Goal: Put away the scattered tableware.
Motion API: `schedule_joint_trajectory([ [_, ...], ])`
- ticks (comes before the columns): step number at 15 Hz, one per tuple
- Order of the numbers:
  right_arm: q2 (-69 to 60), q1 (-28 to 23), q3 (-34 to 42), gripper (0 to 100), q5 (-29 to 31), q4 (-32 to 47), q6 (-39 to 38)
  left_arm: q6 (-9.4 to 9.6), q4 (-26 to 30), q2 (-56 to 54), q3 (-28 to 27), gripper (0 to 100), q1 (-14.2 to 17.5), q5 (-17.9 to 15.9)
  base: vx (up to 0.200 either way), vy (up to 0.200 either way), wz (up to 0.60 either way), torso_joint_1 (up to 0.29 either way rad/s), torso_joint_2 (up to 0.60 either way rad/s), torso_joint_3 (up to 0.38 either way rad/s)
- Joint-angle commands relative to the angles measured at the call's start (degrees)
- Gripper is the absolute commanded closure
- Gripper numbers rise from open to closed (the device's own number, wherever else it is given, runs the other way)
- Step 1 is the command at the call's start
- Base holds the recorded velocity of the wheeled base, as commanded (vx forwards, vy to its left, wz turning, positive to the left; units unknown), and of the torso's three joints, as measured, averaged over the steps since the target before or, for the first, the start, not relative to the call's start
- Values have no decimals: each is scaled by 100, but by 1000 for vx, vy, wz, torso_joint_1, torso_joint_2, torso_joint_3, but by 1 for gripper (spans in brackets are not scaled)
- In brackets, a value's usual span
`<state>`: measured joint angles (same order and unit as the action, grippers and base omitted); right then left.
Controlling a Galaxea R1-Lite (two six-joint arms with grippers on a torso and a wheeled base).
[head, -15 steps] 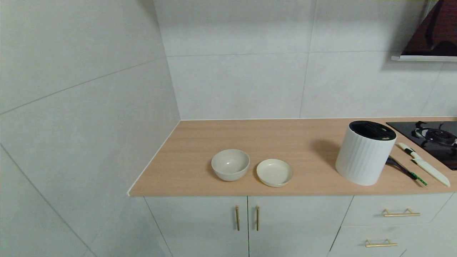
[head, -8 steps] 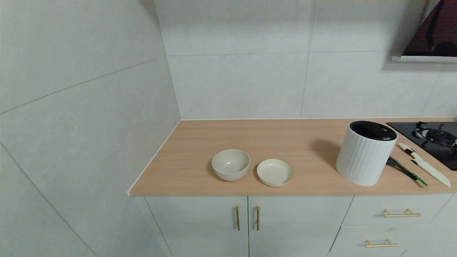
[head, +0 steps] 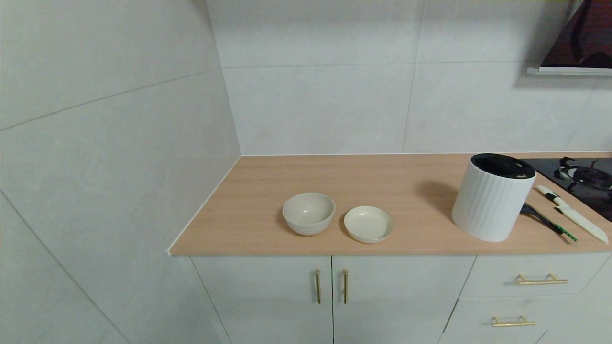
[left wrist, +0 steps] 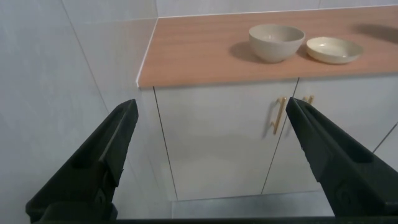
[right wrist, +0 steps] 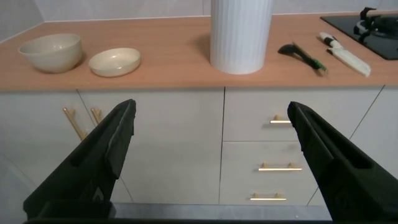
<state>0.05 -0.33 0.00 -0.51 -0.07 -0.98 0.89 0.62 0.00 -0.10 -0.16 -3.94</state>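
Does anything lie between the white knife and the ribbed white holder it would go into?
Yes: a black utensil with a green-marked handle lies on the counter between the knife and the holder, near its base.

We count one counter (head: 373, 177) bearing one bowl (head: 308, 212), one shallow plate (head: 368, 223), one white ribbed canister (head: 492, 200), one knife (head: 573, 217) and one black utensil (head: 545, 220). We also count one burner (head: 585, 174), two door handles (head: 317, 285), three drawer handles (head: 541, 279).

The bowl (head: 308, 212) is greyish beige and the plate (head: 368, 223) pale cream, on a countertop (head: 382, 177) of light wood grain. The holder (head: 490, 205) is white, vertically ribbed, black-topped. The cabinet handles (head: 317, 285) are gold.
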Motion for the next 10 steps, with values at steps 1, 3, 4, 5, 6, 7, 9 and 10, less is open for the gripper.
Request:
schedule_joint_trajectory([
  [1,4,-2,0,0,-2,-1,1,-1,-1,0,1,0,-2,-2,0,0,0,-188,388,222],
  [3,4,-2,0,0,-2,-1,1,-1,-1,0,1,0,-2,-2,0,0,0,-208,451,241],
  [4,4,-2,0,0,-2,-1,1,-1,-1,0,1,0,-2,-2,0,0,0,-242,535,286],
  [5,4,-2,0,0,-2,-1,1,-1,-1,0,1,0,-2,-2,0,0,0,-256,559,315],
  [6,4,-2,0,0,-2,-1,1,-1,-1,0,1,0,-2,-2,0,0,0,-256,559,295],
  [7,4,-2,0,0,-2,-1,1,-1,-1,0,1,0,-2,-2,0,0,0,-251,554,300],
  [9,4,-2,0,0,-2,-1,1,-1,-1,0,1,0,-2,-2,0,0,0,-251,549,295],
  [10,4,-2,-9,0,-2,-1,1,-1,-1,0,1,0,-2,-2,0,0,0,-242,535,295],
])
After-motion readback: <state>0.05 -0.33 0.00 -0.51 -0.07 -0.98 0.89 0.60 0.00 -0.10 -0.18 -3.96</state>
